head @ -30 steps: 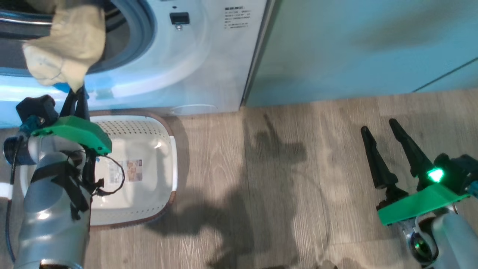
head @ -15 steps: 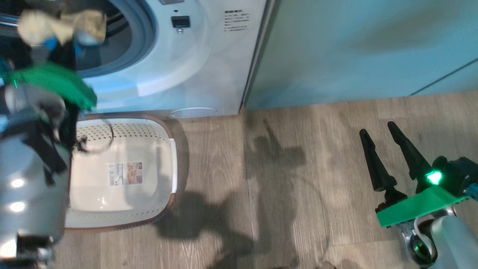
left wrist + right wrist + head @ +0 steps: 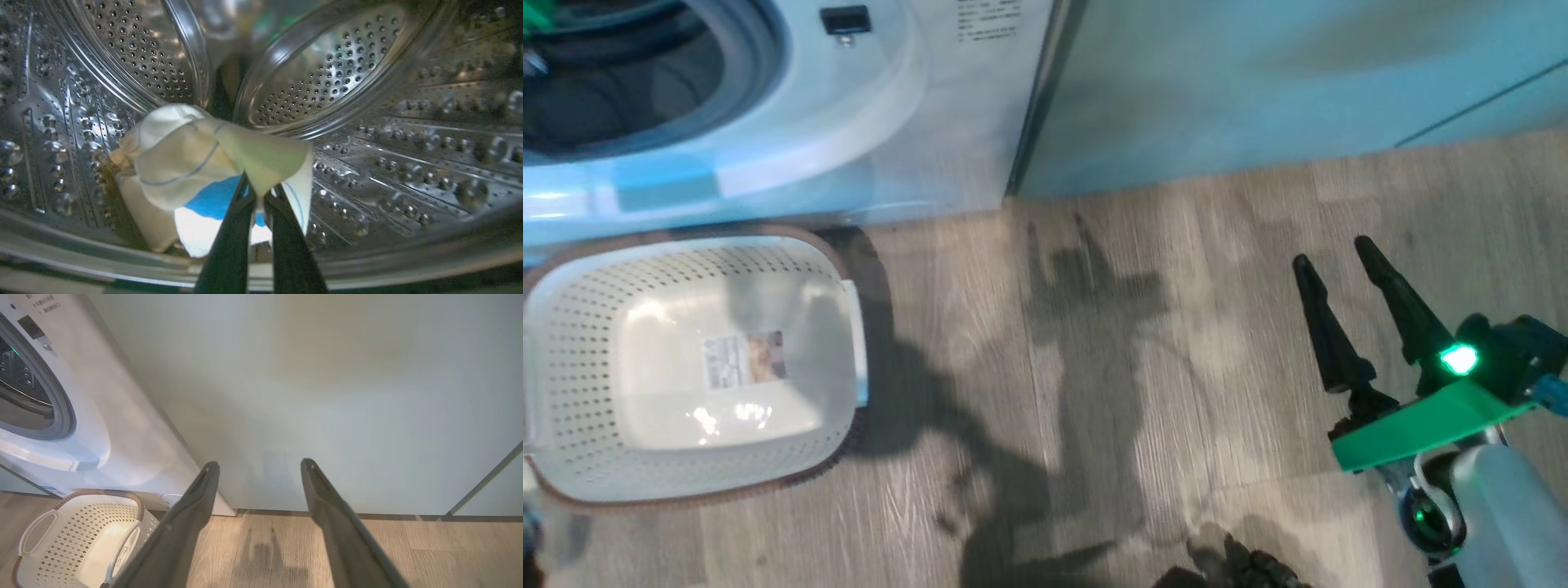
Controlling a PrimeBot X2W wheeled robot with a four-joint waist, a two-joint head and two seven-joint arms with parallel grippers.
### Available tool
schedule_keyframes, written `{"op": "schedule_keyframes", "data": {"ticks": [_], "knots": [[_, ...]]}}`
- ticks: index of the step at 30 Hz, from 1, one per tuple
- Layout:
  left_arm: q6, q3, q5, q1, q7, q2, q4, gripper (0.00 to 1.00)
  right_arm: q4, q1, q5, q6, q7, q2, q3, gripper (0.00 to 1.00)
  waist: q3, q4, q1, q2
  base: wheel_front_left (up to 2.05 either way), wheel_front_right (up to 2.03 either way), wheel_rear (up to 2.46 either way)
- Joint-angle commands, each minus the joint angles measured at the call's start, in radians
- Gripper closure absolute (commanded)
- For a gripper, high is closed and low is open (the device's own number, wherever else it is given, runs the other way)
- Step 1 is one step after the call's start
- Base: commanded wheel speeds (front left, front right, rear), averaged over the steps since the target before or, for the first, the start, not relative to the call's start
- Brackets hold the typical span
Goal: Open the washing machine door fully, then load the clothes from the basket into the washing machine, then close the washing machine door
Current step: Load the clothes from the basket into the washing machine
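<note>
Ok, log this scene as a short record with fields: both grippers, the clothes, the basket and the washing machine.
left gripper: shut on the clothes, reaching inside the steel drum
clothes: pale yellow garment with a blue patch, pinched at the fingertips, within the drum
right gripper: open, holding nothing, over the wood floor
basket: on the floor in front of the washing machine, no clothes in it, label on its bottom
washing machine: opening uncovered, grey gasket visible
</note>
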Motion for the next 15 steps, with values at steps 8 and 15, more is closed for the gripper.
{"op": "schedule_keyframes", "data": {"ticks": [8, 15], "knots": [[0.032, -0.011, 0.064, -0.212, -0.098, 0.114, 0.129, 1.00, -0.032, -0.045, 0.008, 0.000, -0.007, 0.011, 0.031, 0.00, 0.089, -0.044, -0.0001, 0.0000, 0.00, 0.00, 0.00], [0.055, -0.035, 0.119, -0.338, -0.300, 0.154, 0.258, 1.00, -0.033, -0.071, 0.009, 0.000, -0.007, 0.015, 0.042, 0.00, 0.133, -0.068, -0.0001, 0.0000, 0.00, 0.00, 0.00]]}}
